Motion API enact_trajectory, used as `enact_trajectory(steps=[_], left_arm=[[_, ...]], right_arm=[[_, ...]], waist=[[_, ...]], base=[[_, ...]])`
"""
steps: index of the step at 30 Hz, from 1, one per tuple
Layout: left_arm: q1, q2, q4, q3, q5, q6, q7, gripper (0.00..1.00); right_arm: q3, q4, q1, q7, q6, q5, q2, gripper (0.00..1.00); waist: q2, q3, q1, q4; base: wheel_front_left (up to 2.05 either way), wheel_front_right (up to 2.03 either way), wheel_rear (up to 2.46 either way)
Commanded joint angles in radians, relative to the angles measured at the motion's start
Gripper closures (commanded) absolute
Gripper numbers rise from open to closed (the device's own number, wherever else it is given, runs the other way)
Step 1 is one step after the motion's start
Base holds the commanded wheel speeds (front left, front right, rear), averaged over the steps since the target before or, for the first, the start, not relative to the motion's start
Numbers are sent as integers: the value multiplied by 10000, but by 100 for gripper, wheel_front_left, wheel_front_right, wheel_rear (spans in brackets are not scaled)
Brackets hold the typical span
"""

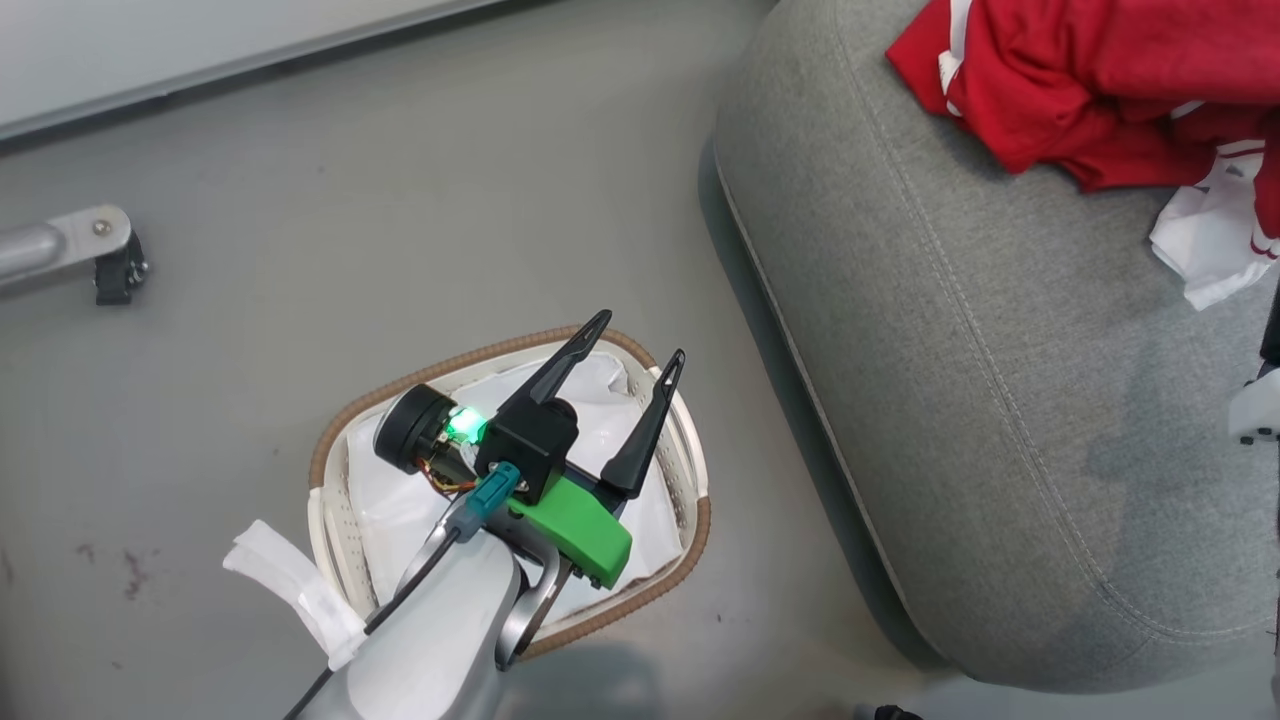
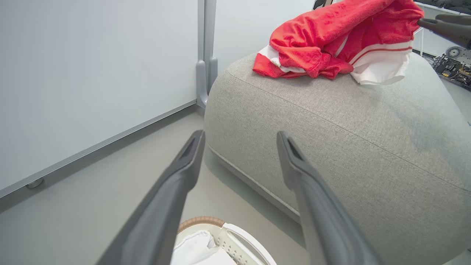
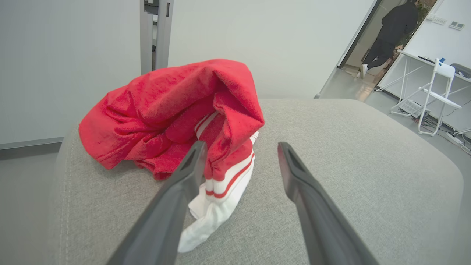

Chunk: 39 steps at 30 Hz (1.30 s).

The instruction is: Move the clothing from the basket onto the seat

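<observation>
Left of the seat (image 1: 950,350), the basket (image 1: 330,440) shows its white sheet (image 1: 400,500), no red visible, with the left gripper (image 1: 642,335) spread and empty above it. On the seat lies the clothing (image 1: 1080,90); the right gripper (image 3: 241,147) hovers spread beside it, pinching nothing. The job looks far from done.

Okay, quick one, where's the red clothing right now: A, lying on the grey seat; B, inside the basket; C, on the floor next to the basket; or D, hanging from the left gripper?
A: the red clothing lies bunched on the grey seat, while the basket holds a white sheet and the left gripper above it is open and empty.
</observation>
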<state>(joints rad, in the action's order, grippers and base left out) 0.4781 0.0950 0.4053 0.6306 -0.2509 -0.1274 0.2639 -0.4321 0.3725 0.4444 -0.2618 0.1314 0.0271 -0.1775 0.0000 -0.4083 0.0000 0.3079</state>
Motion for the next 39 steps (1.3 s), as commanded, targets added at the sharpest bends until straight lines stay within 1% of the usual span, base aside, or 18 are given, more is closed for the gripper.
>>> enact_trajectory(steps=[1, 6, 11, 13, 14, 22, 27, 32, 36, 39], left_arm=[[-169, -35, -26, -106, -84, -34, 7, 0], [-438, -217, -118, -499, -277, -8, 7, 0], [-748, -344, -273, -1037, -419, 72, 7, 0], [-901, -373, -349, -1340, -458, 149, 7, 0], [-1042, -401, -440, -1634, -519, 232, 7, 0], [-1761, -431, -852, -3090, -391, 631, 7, 0], [-2254, -438, -927, -3812, -320, 882, 7, 0], [-2863, -439, -963, -4377, -412, 1078, 7, 0], [-3318, -440, -904, -4693, -465, 1067, 7, 0], [-3616, -438, -839, -4862, -466, 988, 7, 0]], right_arm=[[85, -217, -74, -48, -15, 72, -100, 0], [459, -629, 270, -48, -15, 58, -399, 0], [1009, -319, 705, -48, -15, 61, -491, 0], [1311, 19, 917, -48, -15, -113, -406, 0], [1553, 377, 1088, -48, -15, -202, -363, 0], [2475, 1480, 1458, -48, -15, -538, 261, 0], [2773, 1737, 941, -48, -15, -653, 692, 0], [3000, 1490, 191, -48, -15, -841, 1107, 0], [3260, 1158, -529, -48, -15, -1020, 1232, 0], [3619, 950, -1128, -48, -15, -1603, 1249, 0]], waist=[[0, 431, 0, -102], [0, 1025, 0, -445], [0, 1559, 0, -979], [0, 1756, 0, -1259], [0, 1892, 0, -1495], [0, 2278, 0, -2410], [0, 2575, 0, -2926], [0, 2863, 0, -3264], [0, 3102, 0, -3390], [0, 3275, 0, -3449]], base=[[0, 0, 0], [0, 0, 0], [0, 0, 0], [0, 0, 0], [0, 0, 0], [0, 0, 0], [0, 0, 0], [0, 0, 0], [0, 0, 0], [0, 0, 0]])
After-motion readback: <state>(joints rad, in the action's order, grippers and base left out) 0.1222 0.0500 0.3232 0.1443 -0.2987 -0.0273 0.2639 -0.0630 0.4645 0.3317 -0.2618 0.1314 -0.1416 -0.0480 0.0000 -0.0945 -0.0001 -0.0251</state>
